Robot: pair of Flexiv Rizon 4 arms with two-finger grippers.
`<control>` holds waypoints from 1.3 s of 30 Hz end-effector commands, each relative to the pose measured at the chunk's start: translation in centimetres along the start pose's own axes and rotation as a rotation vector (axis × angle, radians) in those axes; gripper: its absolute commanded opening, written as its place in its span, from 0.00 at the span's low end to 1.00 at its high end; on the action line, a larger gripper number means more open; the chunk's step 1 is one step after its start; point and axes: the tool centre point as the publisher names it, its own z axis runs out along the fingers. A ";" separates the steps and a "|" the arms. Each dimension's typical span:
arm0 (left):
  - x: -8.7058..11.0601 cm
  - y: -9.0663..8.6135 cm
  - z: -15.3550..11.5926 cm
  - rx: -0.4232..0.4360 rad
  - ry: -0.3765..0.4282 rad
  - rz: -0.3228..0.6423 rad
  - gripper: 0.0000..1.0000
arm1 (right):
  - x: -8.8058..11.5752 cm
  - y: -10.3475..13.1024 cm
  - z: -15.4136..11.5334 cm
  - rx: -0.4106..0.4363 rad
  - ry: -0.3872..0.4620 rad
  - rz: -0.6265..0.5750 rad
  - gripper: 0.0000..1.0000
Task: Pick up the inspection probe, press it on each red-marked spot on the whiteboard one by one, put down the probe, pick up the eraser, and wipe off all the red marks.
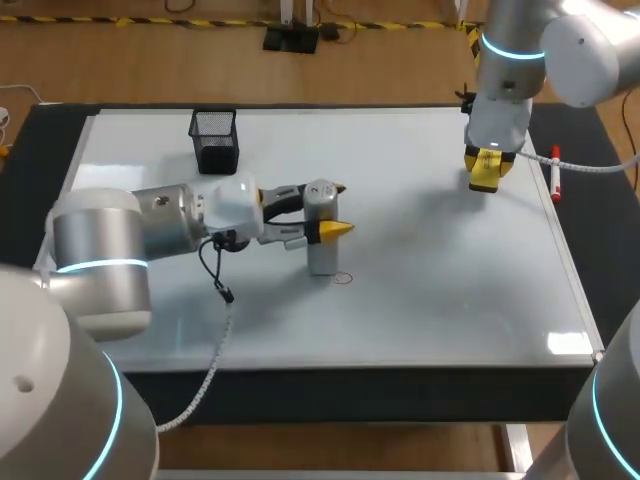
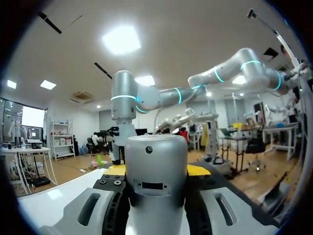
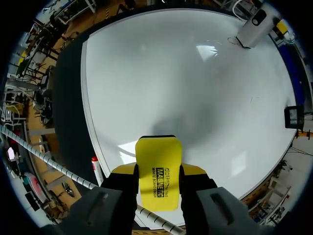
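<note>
The silver inspection probe (image 1: 322, 228) is held upright above the whiteboard (image 1: 440, 290) near its middle, and my left gripper (image 1: 335, 210) is shut on it from the side. In the left wrist view the probe (image 2: 156, 181) fills the gap between the yellow tips of the left gripper (image 2: 156, 170). A small red ring mark (image 1: 343, 277) lies on the board just to the right of the probe's base. My right gripper (image 1: 487, 170) hangs over the board's far right part, shut on the yellow eraser (image 1: 485, 165). The eraser (image 3: 158, 164) sits between the right gripper's (image 3: 158, 170) fingers, above bare board.
A black mesh pen holder (image 1: 213, 140) stands at the board's far left. A red-capped marker (image 1: 555, 172) lies along the right edge, close beside the right gripper. A cable (image 1: 222, 290) dangles from the left wrist over the board's front left.
</note>
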 end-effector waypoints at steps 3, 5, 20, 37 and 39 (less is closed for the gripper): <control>-0.8 -2.4 -3.8 -0.014 -0.062 -0.008 0.00 | 0.0 -0.1 -0.1 0.000 0.004 -0.001 0.00; -1.3 -3.0 -4.9 -0.014 -0.081 0.000 0.00 | 0.0 -0.1 -0.1 0.000 0.004 -0.001 0.00; -4.9 -4.9 -14.2 -0.034 -0.197 0.009 0.00 | 0.0 -0.1 -0.1 0.000 0.004 -0.001 0.00; -7.6 -4.4 -21.5 -0.036 -0.231 0.011 0.00 | 0.0 -0.1 -0.1 0.000 0.004 -0.001 0.00; -7.4 -4.4 -21.9 -0.036 -0.231 0.013 0.00 | 0.0 -0.1 -0.1 0.000 0.004 -0.001 0.00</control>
